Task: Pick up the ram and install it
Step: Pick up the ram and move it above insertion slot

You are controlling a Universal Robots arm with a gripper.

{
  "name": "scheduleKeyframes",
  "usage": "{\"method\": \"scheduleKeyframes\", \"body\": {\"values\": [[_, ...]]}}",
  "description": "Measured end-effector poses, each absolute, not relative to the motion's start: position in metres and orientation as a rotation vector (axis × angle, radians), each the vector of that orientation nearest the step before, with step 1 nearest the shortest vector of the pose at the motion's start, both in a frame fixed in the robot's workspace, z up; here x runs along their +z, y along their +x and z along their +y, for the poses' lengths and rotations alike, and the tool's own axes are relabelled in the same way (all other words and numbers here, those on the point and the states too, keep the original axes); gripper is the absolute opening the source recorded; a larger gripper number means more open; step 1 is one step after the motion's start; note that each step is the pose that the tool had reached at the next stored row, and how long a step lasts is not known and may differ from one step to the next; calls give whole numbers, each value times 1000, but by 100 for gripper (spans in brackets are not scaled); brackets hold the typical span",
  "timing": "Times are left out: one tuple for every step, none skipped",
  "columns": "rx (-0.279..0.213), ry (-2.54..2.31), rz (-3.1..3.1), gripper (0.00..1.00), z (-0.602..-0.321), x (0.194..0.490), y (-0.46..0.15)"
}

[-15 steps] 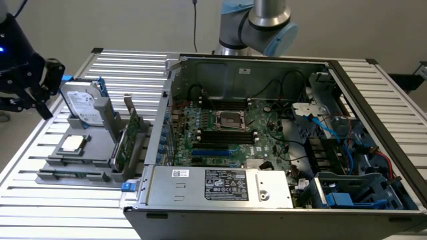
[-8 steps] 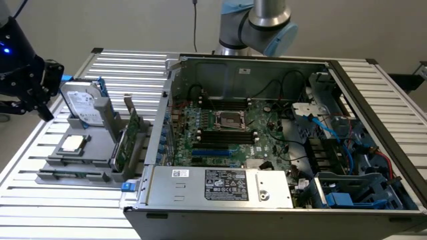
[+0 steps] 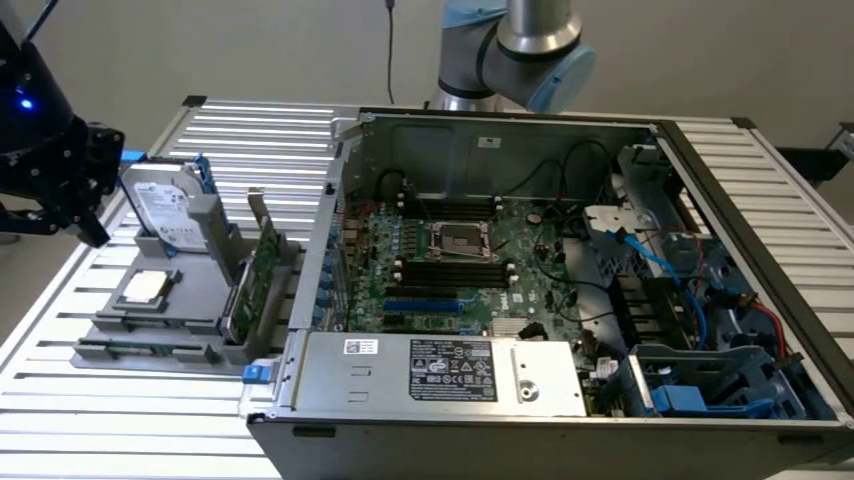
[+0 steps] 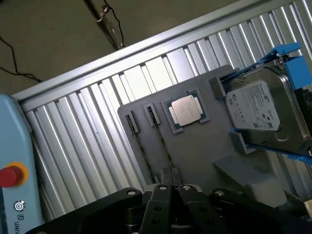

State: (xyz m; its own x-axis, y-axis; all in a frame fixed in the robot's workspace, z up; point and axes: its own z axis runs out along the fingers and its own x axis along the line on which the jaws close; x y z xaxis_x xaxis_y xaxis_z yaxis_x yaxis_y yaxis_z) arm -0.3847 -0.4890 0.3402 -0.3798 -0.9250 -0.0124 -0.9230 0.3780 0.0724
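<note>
The pincer point(image 4: 171, 187) is shut, its fingers pressed together on nothing, and it hangs over the grey fixture tray point(image 4: 195, 151). The ram point(image 4: 163, 146) stands on edge in its holder directly below and just ahead of the fingertips. The chief hazard, in my judgement, is that shut state: brought down like this, the fingers would strike the thin top edge of the board rather than straddle it, and could chip it or lever it sideways in the holder. A second stick point(image 4: 139, 146) stands just beside the first, on the side away from the processor point(image 4: 187, 109). With the gap between the two so narrow, a finger slightly off line could wedge into it or drag the wrong one out. The processor lies near on the other side, and the hard drive point(image 4: 261, 109) further out, so a skewed approach might knock either. The computer case point(image 3: 494, 135) sits well off to the exterior view's right of the pincer, and the tall expansion card point(image 3: 262, 275) stands between them, so a low carry might clip it or the case wall. At the memory slots point(image 3: 454, 272), a tilted or off-centre grip would probably jam the stick. Whether the slot latches are open I cannot tell.
</note>
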Motion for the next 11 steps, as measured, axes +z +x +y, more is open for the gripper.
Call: {"method": "scheduleKeyframes", "body": {"values": [[-103, 1756, -2567, 11, -489, 340, -385], [-102, 1779, -2551, 11, -489, 339, -385], [-101, 1802, -2535, 11, -489, 339, -385], [-99, 1826, -2519, 11, -489, 338, -385], [-97, 1849, -2503, 11, -489, 337, -385], [-95, 1872, -2487, 11, -489, 337, -385], [-93, 1895, -2471, 11, -489, 336, -385], [-90, 1920, -2453, 11, -489, 336, -385], [-88, 1943, -2437, 11, -489, 335, -385], [-85, 1966, -2420, 11, -489, 335, -385], [-83, 1988, -2403, 11, -489, 334, -385]]}}
